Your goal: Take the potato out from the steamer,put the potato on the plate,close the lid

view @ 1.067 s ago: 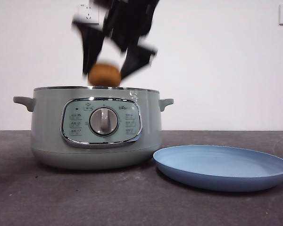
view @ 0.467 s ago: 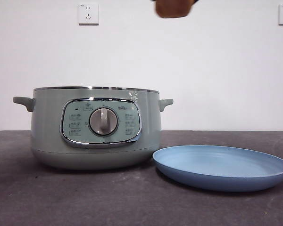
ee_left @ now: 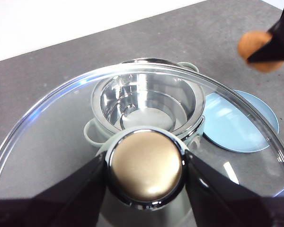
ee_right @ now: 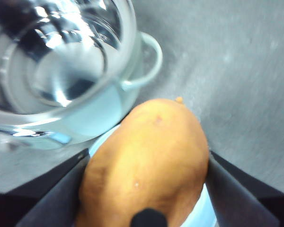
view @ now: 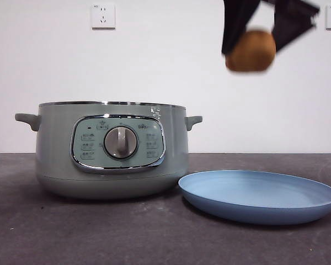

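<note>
At the left of the front view the steamer (view: 111,150) stands on the dark grey table (view: 99,232), its lid off, its chrome-framed control panel (view: 119,143) and central dial (view: 121,142) facing the camera and a small handle at each side. From the left wrist view its bright steel bowl (ee_left: 149,101) is open and holds nothing that can be seen; the right wrist view shows the same shiny, blurred interior (ee_right: 57,61).

The left gripper (ee_left: 144,177) is high above the pot, out of the front view, its two black jaws closed on the knob (ee_left: 146,164) of the glass lid (ee_left: 61,142). The knob looks golden with a chrome collar here. The lid hangs tilted in the air, clear of the steamer, which shows through the glass.

Just right of the steamer, near it and possibly not touching, the light-blue plate (view: 259,194) lies flat on the table with nothing in it.

Well above the plate, at the top right of the front view, the right gripper (view: 254,38) clamps the golden-brown potato (view: 251,51) between its jaws, one on each side. In the right wrist view the potato (ee_right: 146,161) fills the gap between the jaws, with a pale blue edge of the plate (ee_right: 102,144) below it and a steamer handle (ee_right: 149,61) beside. The left wrist view also catches that potato (ee_left: 255,43) in the air beyond the plate (ee_left: 239,125).

A white wall with two sockets (view: 103,16) stands behind.
</note>
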Robot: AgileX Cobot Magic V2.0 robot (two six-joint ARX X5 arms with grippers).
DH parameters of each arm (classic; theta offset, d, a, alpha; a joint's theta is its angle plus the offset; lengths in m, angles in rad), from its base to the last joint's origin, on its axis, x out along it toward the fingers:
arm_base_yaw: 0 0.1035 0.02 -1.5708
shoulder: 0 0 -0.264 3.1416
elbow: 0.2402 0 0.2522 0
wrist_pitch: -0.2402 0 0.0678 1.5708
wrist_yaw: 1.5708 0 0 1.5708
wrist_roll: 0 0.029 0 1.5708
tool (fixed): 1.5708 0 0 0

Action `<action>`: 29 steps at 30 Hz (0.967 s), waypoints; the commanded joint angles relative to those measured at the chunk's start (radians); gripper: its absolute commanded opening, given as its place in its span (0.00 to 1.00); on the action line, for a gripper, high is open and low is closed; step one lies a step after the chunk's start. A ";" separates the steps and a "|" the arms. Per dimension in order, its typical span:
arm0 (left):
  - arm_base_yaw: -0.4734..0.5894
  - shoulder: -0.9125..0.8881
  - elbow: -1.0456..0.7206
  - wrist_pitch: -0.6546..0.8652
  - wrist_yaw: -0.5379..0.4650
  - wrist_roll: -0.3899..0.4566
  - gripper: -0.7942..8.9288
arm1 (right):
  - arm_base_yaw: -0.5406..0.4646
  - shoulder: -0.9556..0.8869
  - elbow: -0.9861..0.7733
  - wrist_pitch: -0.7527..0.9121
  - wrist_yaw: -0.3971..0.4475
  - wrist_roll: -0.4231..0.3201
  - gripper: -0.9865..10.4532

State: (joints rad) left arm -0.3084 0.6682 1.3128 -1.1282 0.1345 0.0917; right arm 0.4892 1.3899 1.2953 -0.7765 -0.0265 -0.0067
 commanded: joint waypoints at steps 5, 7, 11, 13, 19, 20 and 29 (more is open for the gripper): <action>0.002 -0.010 0.005 0.058 0.003 -0.010 0.07 | -0.017 0.010 -0.275 0.239 -0.053 0.068 0.08; 0.002 -0.004 0.005 0.059 0.003 -0.010 0.07 | -0.018 0.014 -0.343 0.313 -0.049 0.089 0.08; 0.002 0.008 0.005 0.061 0.004 -0.010 0.07 | -0.018 0.040 -0.439 0.417 -0.050 0.095 0.08; 0.002 0.017 0.005 0.064 0.005 -0.010 0.07 | -0.018 0.057 -0.468 0.451 -0.050 0.095 0.08; 0.002 0.039 0.005 0.068 0.005 -0.010 0.07 | -0.018 0.142 -0.492 0.521 -0.053 0.095 0.08; 0.002 0.043 0.005 0.069 0.005 -0.010 0.07 | -0.018 0.157 -0.492 0.532 -0.054 0.095 0.08; 0.002 0.106 0.005 0.127 0.048 -0.010 0.07 | -0.018 0.193 -0.492 0.537 -0.053 0.127 0.22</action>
State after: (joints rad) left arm -0.3084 0.7731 1.3128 -1.0565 0.1627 0.0917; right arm 0.4709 1.5642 0.8135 -0.2310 -0.0792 0.1024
